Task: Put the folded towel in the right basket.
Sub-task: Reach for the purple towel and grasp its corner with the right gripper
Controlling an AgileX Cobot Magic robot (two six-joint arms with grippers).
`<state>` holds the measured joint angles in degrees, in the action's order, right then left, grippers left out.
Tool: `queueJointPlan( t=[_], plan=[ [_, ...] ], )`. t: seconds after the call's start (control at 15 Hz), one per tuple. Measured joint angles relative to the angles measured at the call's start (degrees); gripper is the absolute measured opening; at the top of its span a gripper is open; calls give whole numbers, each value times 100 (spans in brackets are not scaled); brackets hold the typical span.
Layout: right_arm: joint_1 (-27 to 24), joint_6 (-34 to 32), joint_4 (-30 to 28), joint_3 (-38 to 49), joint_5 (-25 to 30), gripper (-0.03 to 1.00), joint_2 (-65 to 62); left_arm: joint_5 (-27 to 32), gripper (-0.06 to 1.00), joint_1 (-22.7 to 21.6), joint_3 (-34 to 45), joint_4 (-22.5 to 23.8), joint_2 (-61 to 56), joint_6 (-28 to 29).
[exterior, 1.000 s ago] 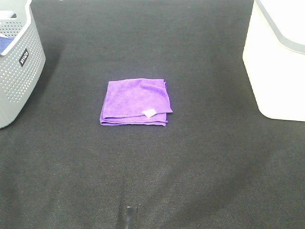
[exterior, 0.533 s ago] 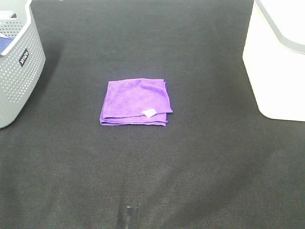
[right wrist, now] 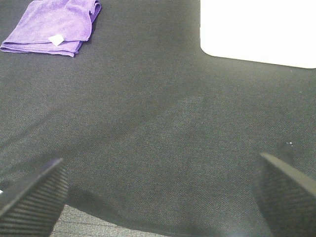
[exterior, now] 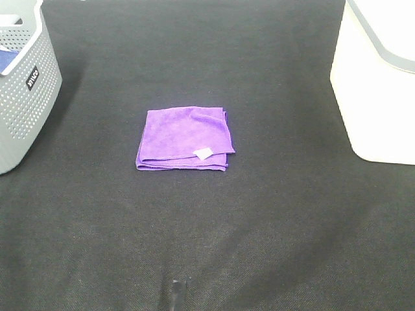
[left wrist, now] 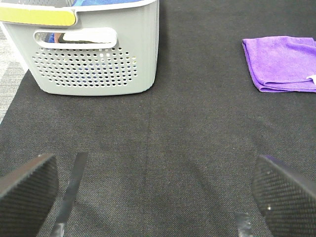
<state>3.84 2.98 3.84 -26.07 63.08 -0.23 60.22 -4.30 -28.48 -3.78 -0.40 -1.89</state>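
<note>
Nothing differs from half a second ago. In the high view the grey left basket [exterior: 29,97] sits at the upper left, the folded towel [exterior: 185,139] lies flat just left of centre, and the white right basket [exterior: 373,103] sits at the upper right. The left gripper [left wrist: 157,192] and right gripper [right wrist: 160,195] both gape wide, each well apart from the towel and touching nothing.

Purple towel [exterior: 185,137] with a white tag [exterior: 203,153]; grey basket [exterior: 26,107] dotted with holes; white basket [exterior: 376,110]; black woven surface [exterior: 272,220].

A dark woven mat [exterior: 272,214] covered the desk under soft, even light. Past the mat's edge showed a strip of pale grey patterned surface [left wrist: 8,94].
</note>
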Motion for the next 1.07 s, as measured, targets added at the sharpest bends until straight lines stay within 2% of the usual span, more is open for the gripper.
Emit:
queueJointPlan(
  t=[0.47, 0.6, 0.8, 0.87, 1.07],
  plan=[
    [0, 97, -11, -212, 29, 96, 103, 0, 99, 0, 0, -11, 0, 0],
    [0, 143, 11, -1123, 138, 96, 1312, 0, 99, 0, 0, -52, 0, 0],
    [0, 143, 384, -3472, 602, 96, 4108, 0, 99, 0, 0, -52, 0, 0],
    [0, 143, 487, -3994, 613, 96, 4750, 0, 99, 0, 0, -52, 0, 0],
    [0, 223, 1112, -4784, 613, 96, 6045, 0, 99, 0, 0, -52, 0, 0]
  ],
)
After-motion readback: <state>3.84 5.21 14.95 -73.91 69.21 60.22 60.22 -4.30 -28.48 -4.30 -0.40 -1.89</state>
